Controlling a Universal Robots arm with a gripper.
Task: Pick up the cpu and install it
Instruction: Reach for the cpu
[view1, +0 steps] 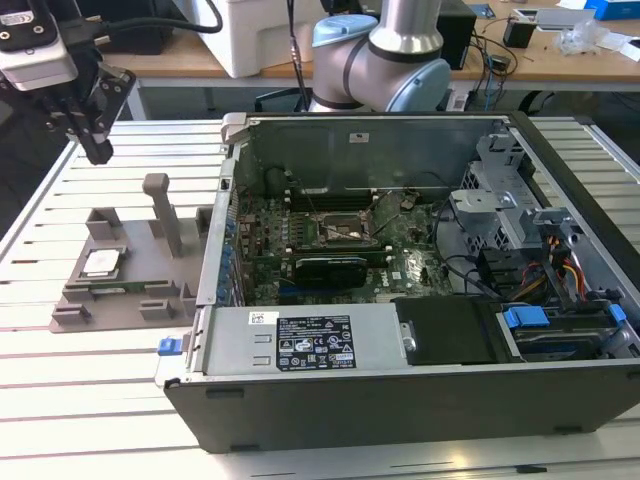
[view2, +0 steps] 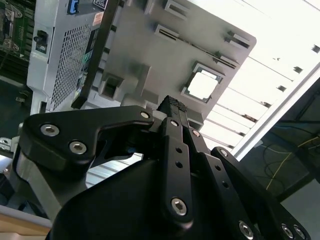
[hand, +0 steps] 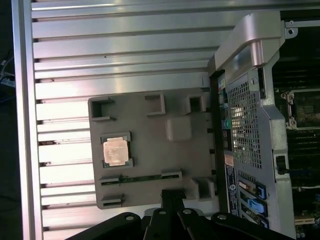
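High over the slatted table (view1: 100, 400) at the exterior view's left, the gripper (view1: 100, 150) hangs clenched and empty, well apart from the cpu (view1: 102, 263) lying flat in a recess of the grey fixture (view1: 135, 278).

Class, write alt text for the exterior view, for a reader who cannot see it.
The cpu lies in a grey fixture on a slatted table, with the arm's hand hanging above, clear of it. To the exterior view's right of the fixture stands an open computer case, its motherboard showing.
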